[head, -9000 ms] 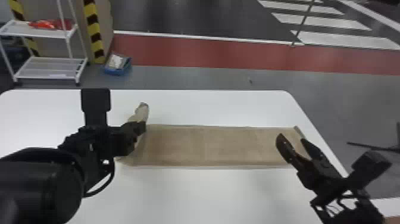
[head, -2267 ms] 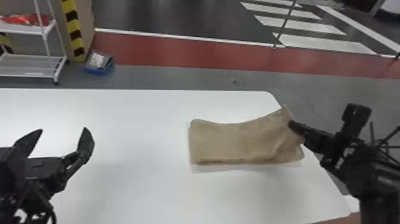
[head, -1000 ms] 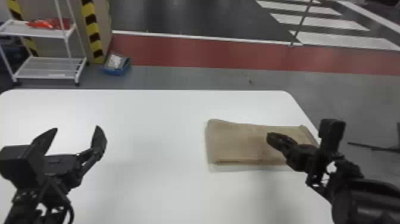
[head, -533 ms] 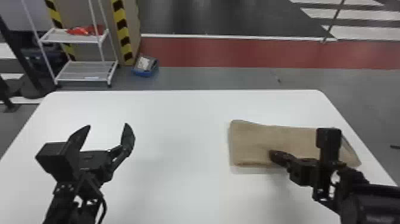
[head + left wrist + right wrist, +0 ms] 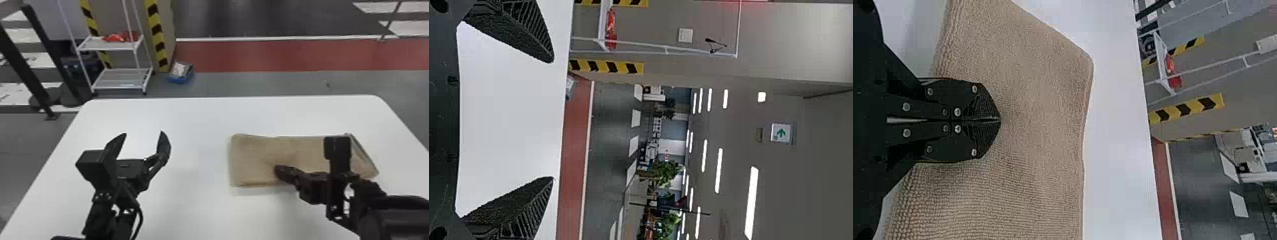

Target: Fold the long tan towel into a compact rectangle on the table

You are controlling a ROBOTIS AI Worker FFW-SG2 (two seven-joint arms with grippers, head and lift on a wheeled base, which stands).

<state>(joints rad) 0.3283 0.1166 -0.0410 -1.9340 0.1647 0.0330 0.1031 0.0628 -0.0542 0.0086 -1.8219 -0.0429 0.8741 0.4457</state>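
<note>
"Right pincer (image 5: 277, 171): how is it held?"

"With its fingers together, low over the near part of the tan towel (image 5: 252, 156), left of the cloth's middle. The cloth is being pressed."

"And where is the towel laid?"

"Flat on the right half of the white table (image 5: 198, 118), folded into an oblong, with its longer sides running left to right. At its right end, a slanted edge is shown."

"How is the left pincer (image 5: 144, 133) held?"

"Above the left half of the table, well apart from the towel, with its fingers spread wide."

"What is seen past the far edge?"

"A white rack (image 5: 118, 83) is stood on the floor at the far left, with a red bundle (image 5: 118, 37) held on its upper shelf. Just right of the rack, a blue box (image 5: 180, 79) is set on the floor."
</note>
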